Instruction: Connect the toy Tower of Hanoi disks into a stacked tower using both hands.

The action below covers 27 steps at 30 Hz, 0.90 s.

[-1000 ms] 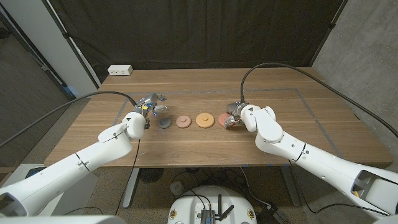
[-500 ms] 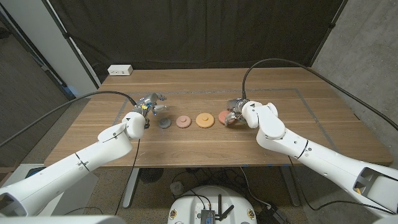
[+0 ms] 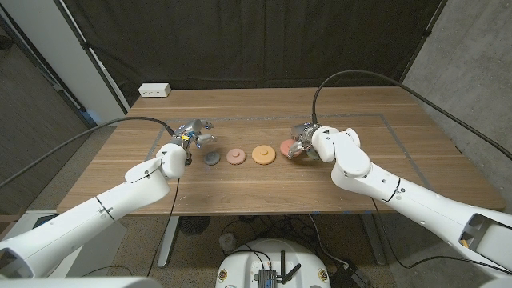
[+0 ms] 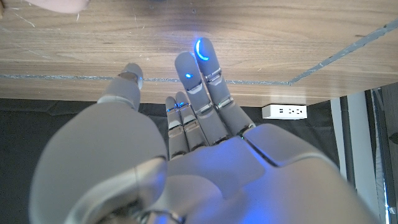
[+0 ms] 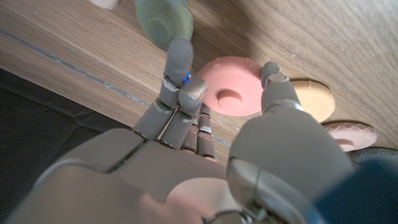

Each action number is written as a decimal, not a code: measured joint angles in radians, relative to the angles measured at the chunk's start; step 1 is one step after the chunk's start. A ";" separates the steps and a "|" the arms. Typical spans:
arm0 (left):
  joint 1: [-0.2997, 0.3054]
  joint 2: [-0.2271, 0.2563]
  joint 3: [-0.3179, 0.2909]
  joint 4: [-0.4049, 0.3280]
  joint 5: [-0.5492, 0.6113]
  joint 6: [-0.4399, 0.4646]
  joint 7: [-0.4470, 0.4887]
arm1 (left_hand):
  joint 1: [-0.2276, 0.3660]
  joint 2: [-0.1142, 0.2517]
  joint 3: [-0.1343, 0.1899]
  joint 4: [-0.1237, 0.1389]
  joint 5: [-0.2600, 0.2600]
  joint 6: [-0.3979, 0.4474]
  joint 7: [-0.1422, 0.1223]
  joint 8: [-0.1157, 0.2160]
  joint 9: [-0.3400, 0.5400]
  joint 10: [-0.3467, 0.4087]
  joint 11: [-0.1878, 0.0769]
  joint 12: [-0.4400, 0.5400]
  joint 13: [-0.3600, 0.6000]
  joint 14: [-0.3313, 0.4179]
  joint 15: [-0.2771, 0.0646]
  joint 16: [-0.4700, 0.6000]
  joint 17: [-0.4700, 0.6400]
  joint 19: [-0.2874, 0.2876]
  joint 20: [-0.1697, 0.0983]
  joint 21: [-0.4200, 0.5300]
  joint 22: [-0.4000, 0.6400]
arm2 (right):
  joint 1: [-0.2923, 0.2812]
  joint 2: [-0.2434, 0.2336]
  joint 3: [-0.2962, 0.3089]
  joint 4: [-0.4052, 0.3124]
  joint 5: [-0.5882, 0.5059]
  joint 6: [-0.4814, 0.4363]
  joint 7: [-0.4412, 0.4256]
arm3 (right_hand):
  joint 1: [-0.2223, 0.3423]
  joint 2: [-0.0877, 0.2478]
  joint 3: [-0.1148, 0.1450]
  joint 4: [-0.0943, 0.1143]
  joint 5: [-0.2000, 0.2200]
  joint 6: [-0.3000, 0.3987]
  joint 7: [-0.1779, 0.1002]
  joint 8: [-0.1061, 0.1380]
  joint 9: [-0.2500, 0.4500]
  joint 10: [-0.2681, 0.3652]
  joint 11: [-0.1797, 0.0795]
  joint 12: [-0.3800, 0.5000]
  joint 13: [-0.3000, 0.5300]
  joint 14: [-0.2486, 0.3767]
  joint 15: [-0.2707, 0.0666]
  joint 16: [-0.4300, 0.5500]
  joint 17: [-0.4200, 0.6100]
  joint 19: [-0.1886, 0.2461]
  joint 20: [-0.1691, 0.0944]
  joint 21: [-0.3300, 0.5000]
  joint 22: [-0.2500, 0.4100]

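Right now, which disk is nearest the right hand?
The big pink disk, between the orange disk and the pale green disk; the right hand's fingers flank it.

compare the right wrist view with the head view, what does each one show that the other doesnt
Right wrist view alone: a pale green disk on the wood beyond the fingertips, and the round knob in the middle of the pink disk.

Head view alone: the left hand beside the dark grey disk, the white power strip at the far edge of the table, and both arms.

Both: the right hand at the pink disk, with the orange disk and then the small pink disk next in the row.
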 measured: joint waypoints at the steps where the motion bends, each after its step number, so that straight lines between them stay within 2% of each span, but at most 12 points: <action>1: 0.000 0.000 0.000 0.000 0.000 0.000 0.000 | 0.000 0.000 0.000 0.000 0.000 0.000 0.000 0.000 0.000 0.000 0.000 0.000 0.000 0.000 0.000 0.000 0.000 0.000 0.000 0.000 -0.002 | 0.000 -0.001 0.001 -0.003 0.000 0.000 0.001 | 0.000 0.000 0.000 0.000 0.000 0.000 0.000 0.000 0.000 0.002 0.002 -0.001 0.006 0.000 0.000 0.000 0.001 0.001 0.001 0.000 0.000; 14: 0.013 0.000 -0.010 0.005 -0.004 -0.026 0.015 | 0.000 0.000 0.000 0.000 0.000 0.013 0.001 0.000 0.000 0.013 -0.002 0.000 0.000 0.000 0.000 0.007 -0.005 -0.004 0.004 0.015 -0.011 | -0.008 -0.014 0.018 -0.038 0.029 0.021 -0.006 | 0.000 0.000 0.004 -0.004 -0.001 0.005 0.005 0.000 0.000 0.005 0.005 -0.005 0.014 0.011 -0.003 -0.004 0.005 0.004 0.003 0.000 -0.004; 27: 0.045 0.006 -0.037 0.010 -0.009 -0.066 0.052 | 0.000 0.000 0.000 0.000 0.000 0.017 -0.003 0.000 0.000 0.019 0.002 0.000 0.000 0.000 0.000 0.011 -0.005 -0.004 0.004 0.019 -0.016 | 0.003 -0.003 0.012 -0.042 0.037 0.071 -0.019 | 0.000 0.000 0.009 -0.009 0.002 0.005 0.005 -0.001 0.000 0.005 0.005 -0.012 0.029 0.016 -0.009 -0.011 0.006 0.009 -0.002 0.007 -0.008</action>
